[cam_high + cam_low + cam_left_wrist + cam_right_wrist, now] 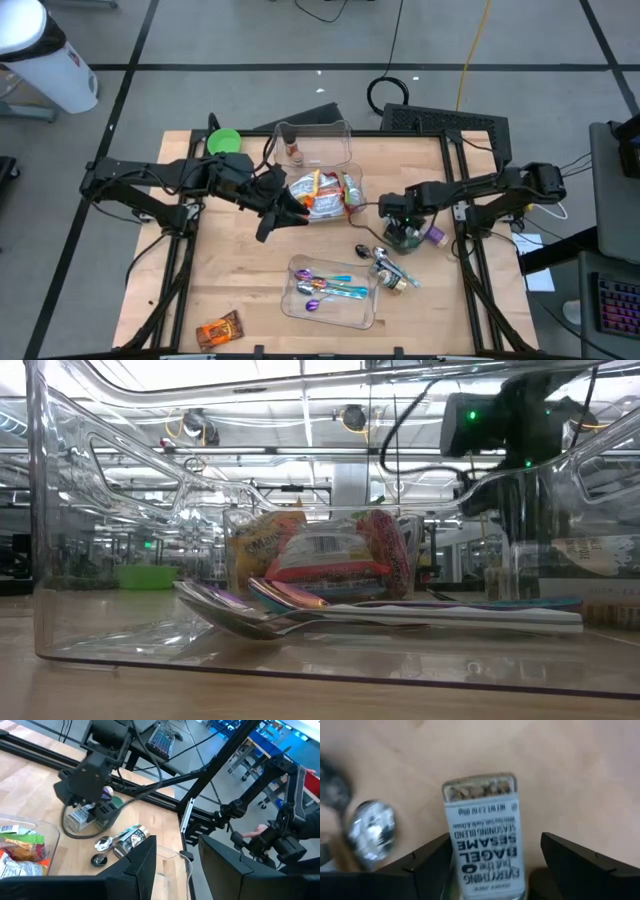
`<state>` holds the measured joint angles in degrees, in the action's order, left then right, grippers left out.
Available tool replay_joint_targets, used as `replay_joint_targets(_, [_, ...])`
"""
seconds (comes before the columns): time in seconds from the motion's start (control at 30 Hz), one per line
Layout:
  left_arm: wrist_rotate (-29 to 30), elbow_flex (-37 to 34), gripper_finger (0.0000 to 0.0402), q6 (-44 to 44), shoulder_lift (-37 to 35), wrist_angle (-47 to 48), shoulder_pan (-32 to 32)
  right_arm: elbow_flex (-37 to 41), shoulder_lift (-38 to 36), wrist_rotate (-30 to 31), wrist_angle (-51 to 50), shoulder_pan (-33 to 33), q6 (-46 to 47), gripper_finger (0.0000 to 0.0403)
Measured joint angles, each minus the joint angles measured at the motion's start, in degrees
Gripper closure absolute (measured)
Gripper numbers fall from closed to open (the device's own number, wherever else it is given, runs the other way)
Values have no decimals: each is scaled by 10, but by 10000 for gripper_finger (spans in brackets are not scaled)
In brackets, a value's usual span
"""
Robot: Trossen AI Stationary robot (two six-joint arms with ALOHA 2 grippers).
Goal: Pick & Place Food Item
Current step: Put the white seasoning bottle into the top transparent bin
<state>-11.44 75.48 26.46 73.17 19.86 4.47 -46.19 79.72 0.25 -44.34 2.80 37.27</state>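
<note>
A glass jar of bagel seasoning (482, 840) lies on its side on the wooden table, right of centre; the left wrist view shows this jar (80, 816) too. My right gripper (495, 844) points down over it, open, one finger on each side of the jar. I cannot tell whether they touch it. My left gripper (177, 850) hangs open and empty above the table's middle left (285, 212), beside a clear tub of snack packets (325, 192).
A clear tray with coloured spoons (330, 290) sits at the near middle. A second jar and a metal spoon (390, 268) lie right of it. A clear tub holding a small bottle (315, 140) and a green bowl (225, 140) stand far. An orange packet (220, 328) lies near left.
</note>
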Motion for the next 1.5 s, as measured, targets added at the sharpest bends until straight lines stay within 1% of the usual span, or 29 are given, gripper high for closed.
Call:
replay_joint_targets(0.27, [0,0,250,-4,0,-2,0,13,1,-3,0,14,-10,110])
replay_joint_targets(0.63, [1,0,250,22,0,-2,0,40,0,-3,26,14,-16,110])
replay_joint_targets(0.77, [21,0,250,23,0,-4,1,48,0,-3,31,14,-9,113])
replay_joint_targets(0.87, [25,0,250,26,0,-4,1,49,0,1,33,14,-9,126])
replay_joint_targets(0.93, [26,0,250,26,0,-4,1,49,0,11,42,13,-9,142])
replay_joint_targets(1.03, [27,0,250,26,0,-4,1,49,0,14,63,14,-9,176])
replay_joint_targets(1.13, [51,0,250,24,0,-4,1,49,0,12,94,14,-9,213])
replay_joint_targets(1.33, [103,0,250,9,0,-4,1,49,0,-13,171,14,-9,213])
replay_joint_targets(1.5, [105,0,250,13,0,-4,1,48,-14,-34,217,15,0,213])
